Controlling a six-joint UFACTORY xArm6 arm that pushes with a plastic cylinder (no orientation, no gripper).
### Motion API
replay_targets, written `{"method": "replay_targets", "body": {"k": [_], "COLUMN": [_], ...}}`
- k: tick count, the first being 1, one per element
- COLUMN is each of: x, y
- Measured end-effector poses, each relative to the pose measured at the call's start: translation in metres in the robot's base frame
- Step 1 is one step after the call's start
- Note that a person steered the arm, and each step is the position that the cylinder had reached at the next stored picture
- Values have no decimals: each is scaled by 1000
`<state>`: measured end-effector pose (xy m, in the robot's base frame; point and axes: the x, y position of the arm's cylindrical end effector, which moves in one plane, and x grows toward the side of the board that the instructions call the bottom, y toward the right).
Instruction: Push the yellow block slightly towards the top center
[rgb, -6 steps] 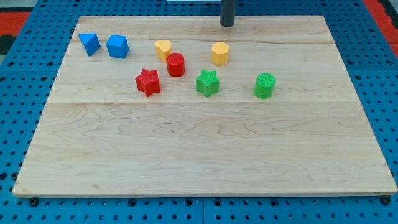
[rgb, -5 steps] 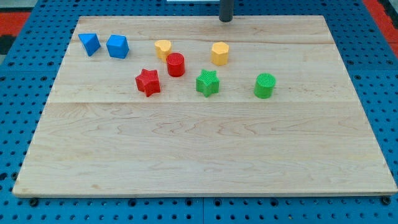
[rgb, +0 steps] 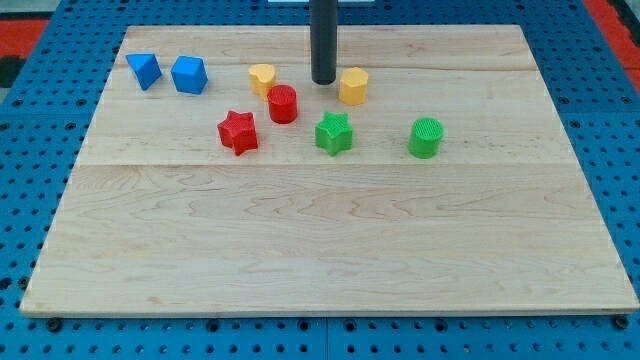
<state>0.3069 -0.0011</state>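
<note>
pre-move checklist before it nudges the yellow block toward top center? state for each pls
1. My tip in view: ok, it is down on the board between the two yellow blocks.
2. Which yellow block is meant: cannot tell; the yellow heart and the yellow hexagon both fit.
3. Tip on the push side: not ok, it sits left of the hexagon, not below it.
4. Contact with the hexagon: cannot tell, close.
5. Path above the hexagon toward the top: ok, bare wood.
6. Red cylinder clear of my tip: ok, apart.
</note>
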Motion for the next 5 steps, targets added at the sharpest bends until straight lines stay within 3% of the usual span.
{"method": "replay_targets", "body": {"k": [1, 2, 3, 4, 5], "x": [8, 42, 42, 41, -4], "y": [-25, 3, 80, 129, 111]}}
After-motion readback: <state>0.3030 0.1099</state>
